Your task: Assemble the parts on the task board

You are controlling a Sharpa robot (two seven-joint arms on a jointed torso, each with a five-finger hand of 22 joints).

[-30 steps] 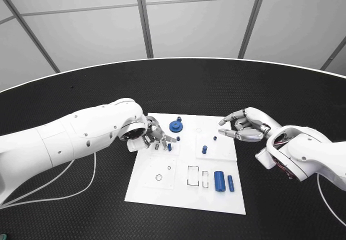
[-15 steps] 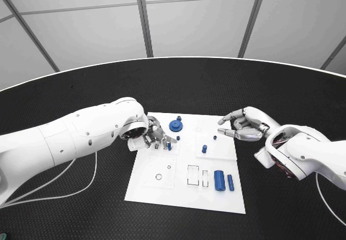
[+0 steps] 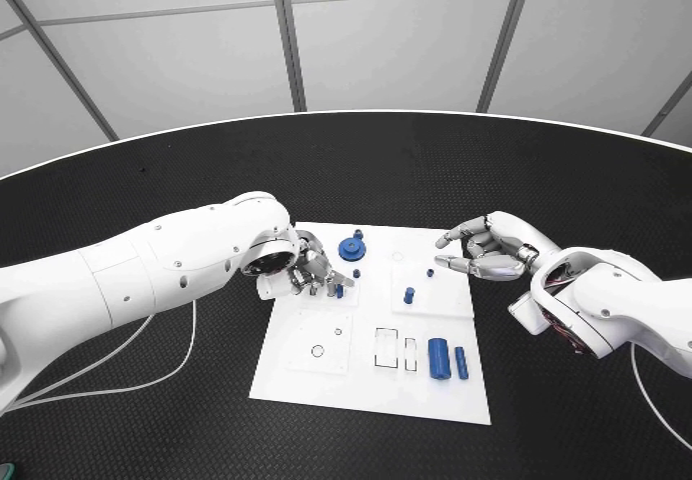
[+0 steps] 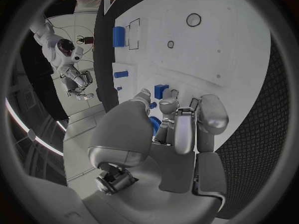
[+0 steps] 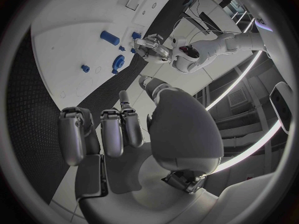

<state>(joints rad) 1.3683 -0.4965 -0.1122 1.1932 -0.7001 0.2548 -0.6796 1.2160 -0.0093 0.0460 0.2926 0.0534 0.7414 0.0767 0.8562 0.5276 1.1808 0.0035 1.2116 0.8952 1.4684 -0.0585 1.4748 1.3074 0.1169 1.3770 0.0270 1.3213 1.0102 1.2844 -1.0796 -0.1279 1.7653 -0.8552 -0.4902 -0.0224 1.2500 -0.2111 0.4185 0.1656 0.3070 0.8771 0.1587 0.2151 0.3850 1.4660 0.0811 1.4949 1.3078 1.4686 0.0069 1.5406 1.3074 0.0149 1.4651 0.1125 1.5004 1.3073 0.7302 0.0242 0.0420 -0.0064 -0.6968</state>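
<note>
The left hand [image 3: 303,272] hovers over the left part of the task board [image 3: 325,385], fingers partly open by a small blue part [image 3: 339,291] that stands upright, its lower end at the board surface. To my eye it is closing in on the piece to grasp it. Just beyond its fingertips stands the round blue knob piece [image 3: 352,248], already on the board.

Moving across, a short blue peg [image 3: 410,296] stands in the middle, and two blue cylinders [image 3: 447,361] lie side by side near the front edge, beside the outlined rectangular slots [image 3: 385,351]; I'd guess they wait there for their turn.

At the board's far-right corner the right hand [image 3: 485,251] hovers, fingers loosely bent and apart, holding nothing. It seems parked clear so the left has room.
</note>
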